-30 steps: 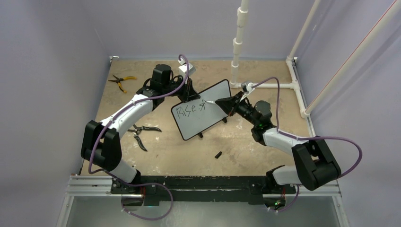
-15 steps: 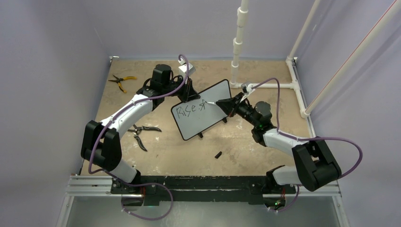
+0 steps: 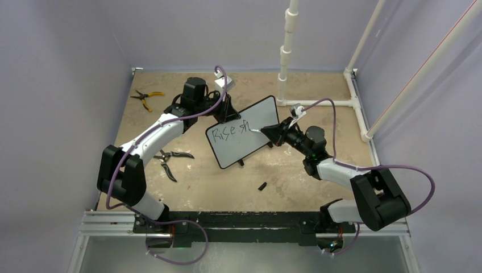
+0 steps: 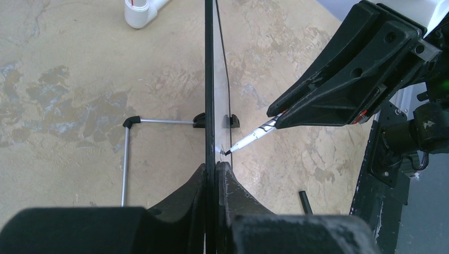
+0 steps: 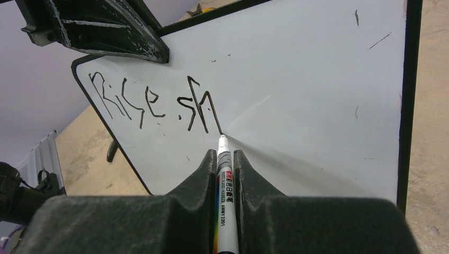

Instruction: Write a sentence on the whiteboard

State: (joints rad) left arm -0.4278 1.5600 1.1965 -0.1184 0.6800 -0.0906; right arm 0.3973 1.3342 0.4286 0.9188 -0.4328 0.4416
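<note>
- An unfinished sentence (image 5: 153, 103) in black handwriting reads "Rise sh", slanting across the upper left of the whiteboard (image 5: 317, 79).
- The whiteboard stands upright on a tan surface (image 3: 295, 176), between the two sets of fingers.
- The left fingers (image 4: 226, 182) are closed on the whiteboard's top edge, one on each face of the board.
- The right fingers (image 5: 206, 168) are clamped tight around a white marker (image 5: 225, 185), which points straight out from between them.
- The marker's tip touches the board at the foot of the last stroke, just ahead of the right fingers.
- A small black cap (image 3: 262, 186) lies on the surface below the right fingers, nearer the arm bases.
- Black pliers (image 3: 170, 159) lie well apart from the left fingers, beside that arm.
- Yellow-handled pliers (image 3: 146, 98) lie far out to the left of the left fingers.
</note>
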